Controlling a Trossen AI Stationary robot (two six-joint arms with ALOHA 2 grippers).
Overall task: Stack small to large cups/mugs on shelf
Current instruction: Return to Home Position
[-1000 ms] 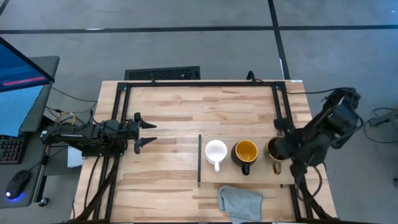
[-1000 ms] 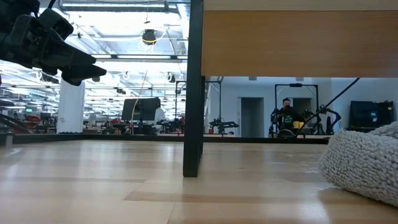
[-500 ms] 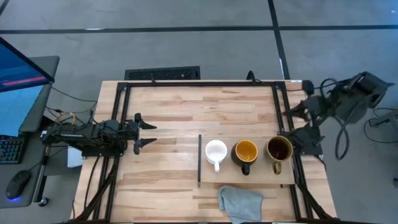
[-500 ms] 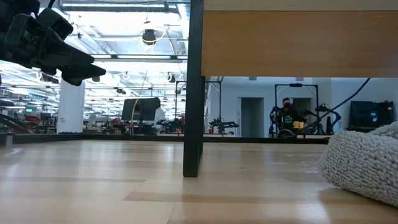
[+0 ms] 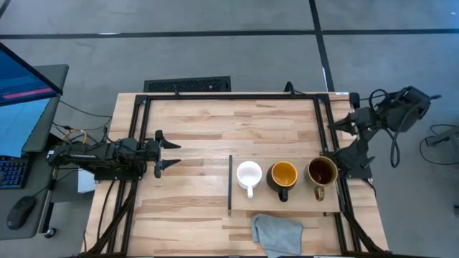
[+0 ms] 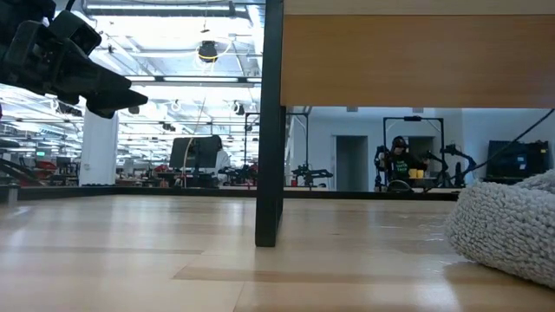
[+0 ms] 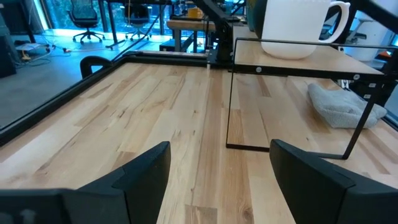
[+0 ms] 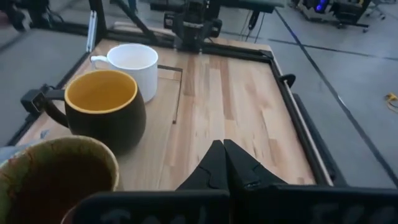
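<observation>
place: robotics lab | evidence: monitor (image 5: 21, 75), keyboard (image 5: 8, 172), ceiling strip lights (image 6: 173, 80), office chair (image 7: 84, 12)

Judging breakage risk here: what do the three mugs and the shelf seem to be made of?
White mug, black mug, olive-brown mug: probably glazed ceramic, judging by their smooth, shiny surfaces. Shelf: pale wood, visible grain, matte. Its dark leg looks like metal.
</observation>
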